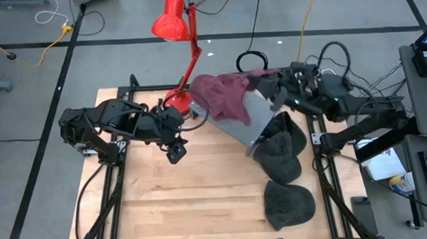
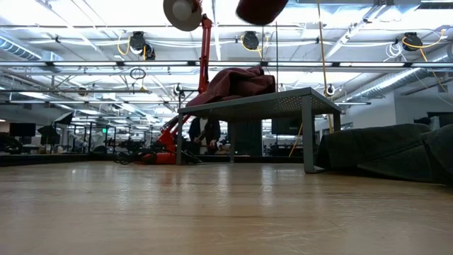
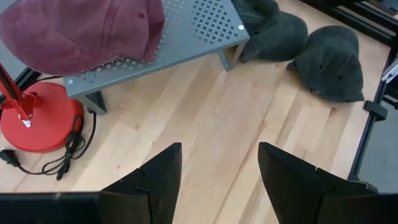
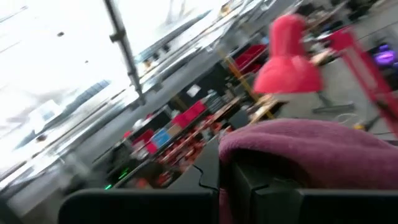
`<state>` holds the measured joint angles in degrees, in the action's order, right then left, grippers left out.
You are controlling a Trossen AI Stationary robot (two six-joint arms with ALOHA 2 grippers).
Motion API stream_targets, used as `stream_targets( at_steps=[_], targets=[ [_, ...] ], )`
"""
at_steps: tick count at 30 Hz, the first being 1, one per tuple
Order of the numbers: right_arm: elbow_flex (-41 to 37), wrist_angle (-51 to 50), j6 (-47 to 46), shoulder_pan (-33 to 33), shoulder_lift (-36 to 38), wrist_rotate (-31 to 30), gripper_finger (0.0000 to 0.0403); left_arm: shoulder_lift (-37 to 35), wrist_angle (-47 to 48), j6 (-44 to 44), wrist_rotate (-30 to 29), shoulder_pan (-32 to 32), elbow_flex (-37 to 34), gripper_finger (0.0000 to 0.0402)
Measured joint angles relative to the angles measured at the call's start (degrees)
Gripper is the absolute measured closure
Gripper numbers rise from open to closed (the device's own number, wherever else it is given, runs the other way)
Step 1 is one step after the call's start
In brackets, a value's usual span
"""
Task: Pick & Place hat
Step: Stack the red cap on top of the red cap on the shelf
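A maroon hat (image 1: 223, 97) lies slumped on the far part of a grey perforated stand (image 1: 258, 124); in the low view the maroon hat (image 2: 237, 81) sits on the stand's top (image 2: 283, 99). My right gripper (image 1: 275, 87) is at a second maroon hat's right edge, shut on it. My left gripper (image 1: 175, 151) hangs open over the bare wood left of the stand; in its wrist view my left gripper (image 3: 217, 180) has nothing between its fingers. Three dark grey hats (image 1: 282, 149) lie on the table's right side. My right gripper holds the second maroon hat by its edge (image 4: 273, 155) on the side toward the table's right, coming roughly level from the right. The cloth bulges over the fingers (image 4: 261, 186) and hides the place of contact. The rest of the hat hangs in the air above the stand.
A red desk lamp stands with its base (image 1: 179, 101) at the table's far edge, left of the stand, its head (image 1: 170, 19) beyond the table. One dark hat (image 1: 287, 203) lies nearer the near right corner. Bare wood (image 1: 188, 201) spreads over the table's near left.
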<state>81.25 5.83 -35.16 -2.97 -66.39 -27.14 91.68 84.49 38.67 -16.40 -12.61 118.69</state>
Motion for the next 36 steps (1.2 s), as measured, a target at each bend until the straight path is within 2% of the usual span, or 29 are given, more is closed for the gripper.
stream_targets(
  at_steps=[6, 9, 16, 25, 31, 36],
  targets=[
    [0.1, 0.1, -3.7, 7.4, -0.7, 0.2, 0.0403, 0.0, 0.0, -0.9, 0.0, -0.6, 0.0, 0.0178],
    [1.8, -3.3, -3.5, 9.7, -1.8, 0.0, 0.0403, 0.0, 0.7, -0.9, 0.0, -0.6, 0.0, 0.0177],
    [11.9, -13.7, 0.3, 12.4, -9.0, 0.7, 0.0403, 0.0, 4.2, -3.2, 0.0, -0.6, 0.0, 0.0193],
    [30.5, -33.4, 9.4, 15.2, -19.8, 7.9, 0.0403, 0.0, 4.4, -7.6, 3.2, -0.6, 0.0, 0.0212],
    [38.2, -37.6, 12.3, 17.1, -24.3, 11.6, 0.0403, 0.0, 4.4, -8.6, 4.5, -0.6, 0.0, 0.0212],
    [39.8, -39.0, 13.4, 19.1, -26.3, 14.0, 0.0403, 0.0, 4.5, -8.6, 4.6, -0.6, 0.0, 0.02]
  ],
)
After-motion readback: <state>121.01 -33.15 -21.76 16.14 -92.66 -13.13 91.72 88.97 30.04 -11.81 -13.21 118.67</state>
